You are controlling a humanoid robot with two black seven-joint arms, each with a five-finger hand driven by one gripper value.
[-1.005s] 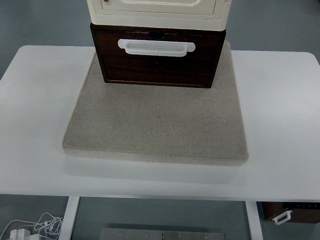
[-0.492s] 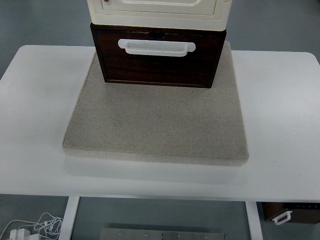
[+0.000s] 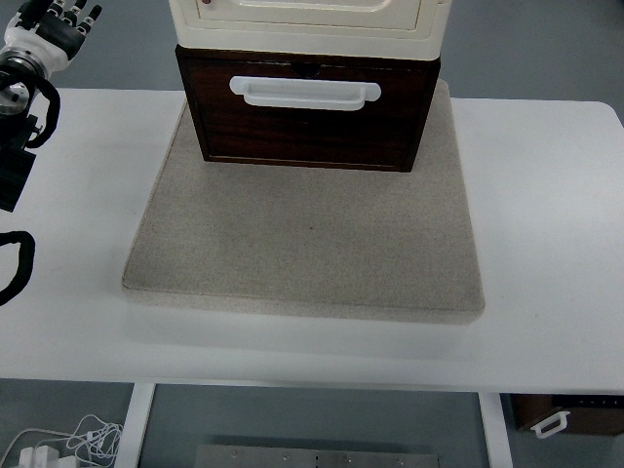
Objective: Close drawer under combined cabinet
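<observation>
White table (image 3: 546,244); drawer (image 3: 307,112) protruding, well right of left hand (image 3: 54,27), fingers loosely spread, empty.

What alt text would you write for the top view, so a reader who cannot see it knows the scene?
A dark wooden drawer with a white handle sticks out beneath a cream cabinet, all standing on a beige mat on a white table. The robot's left hand shows at the top left corner, away from the drawer, holding nothing.

One camera looks steeply down from the robot's side, fairly close, across the worktop (image 3: 546,195) toward the far cabinet (image 3: 307,24).
</observation>
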